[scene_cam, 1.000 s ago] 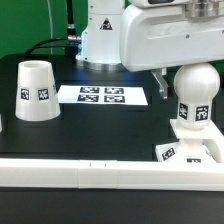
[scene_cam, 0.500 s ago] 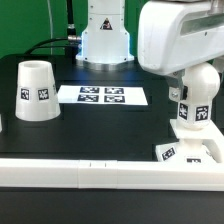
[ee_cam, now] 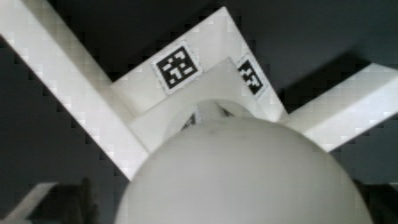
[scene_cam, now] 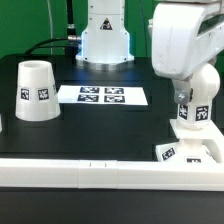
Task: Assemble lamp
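Three white plastic lamp parts stood on the matte black tabletop (scene_cam: pixel 100 125). Nearest in the exterior view, a smooth white ledge (scene_cam: pixel 100 172) ran along the tabletop's front edge. Just behind it, at the exterior view's right, lay the flat square base (scene_cam: pixel 188 152), which bore black-and-white square tags. The bulb (scene_cam: pixel 196 95) stood upright on that base, with a smooth ball-shaped head over a tagged neck. In the wrist view the bulb (ee_cam: pixel 222 165) filled most of the picture with its rounded head, and the base (ee_cam: pixel 178 68) showed a tagged corner beyond it.

Farther back, at the exterior view's left, the tapered cup-like shade (scene_cam: pixel 37 90) sat wide end down, well apart from the bulb. The thin marker board (scene_cam: pixel 103 96) lay between them. The arm (scene_cam: pixel 188 40) hung over the bulb, its bulky glossy white casing pointing downward. The gripper (scene_cam: pixel 183 94) was low beside the ball head, and it was open, not gripping the bulb. Farthest back stood the arm's white pedestal (scene_cam: pixel 105 40).
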Robot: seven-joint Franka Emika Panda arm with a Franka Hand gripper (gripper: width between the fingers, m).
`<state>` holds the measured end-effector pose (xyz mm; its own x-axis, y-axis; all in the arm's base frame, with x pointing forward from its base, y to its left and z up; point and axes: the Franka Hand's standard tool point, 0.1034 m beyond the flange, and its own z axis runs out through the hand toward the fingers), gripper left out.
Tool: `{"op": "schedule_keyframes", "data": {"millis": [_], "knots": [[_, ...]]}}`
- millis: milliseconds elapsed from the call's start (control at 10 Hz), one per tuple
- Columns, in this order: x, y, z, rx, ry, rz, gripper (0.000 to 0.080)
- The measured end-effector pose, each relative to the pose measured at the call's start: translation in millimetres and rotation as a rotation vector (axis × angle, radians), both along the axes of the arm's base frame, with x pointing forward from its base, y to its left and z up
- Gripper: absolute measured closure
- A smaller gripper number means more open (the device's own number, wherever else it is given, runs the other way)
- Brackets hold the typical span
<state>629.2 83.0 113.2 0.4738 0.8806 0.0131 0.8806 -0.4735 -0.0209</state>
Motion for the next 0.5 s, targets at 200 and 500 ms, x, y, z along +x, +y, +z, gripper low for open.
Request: {"op": "schedule_keyframes", "data": {"millis": [200, 500], "knots": [[-0.4, 3.9, 0.2, -0.014, -0.005, 0.151, 0.0101], [-2.3, 7.4, -1.7, -0.043, 0.008, 0.457, 0.0101]]}}
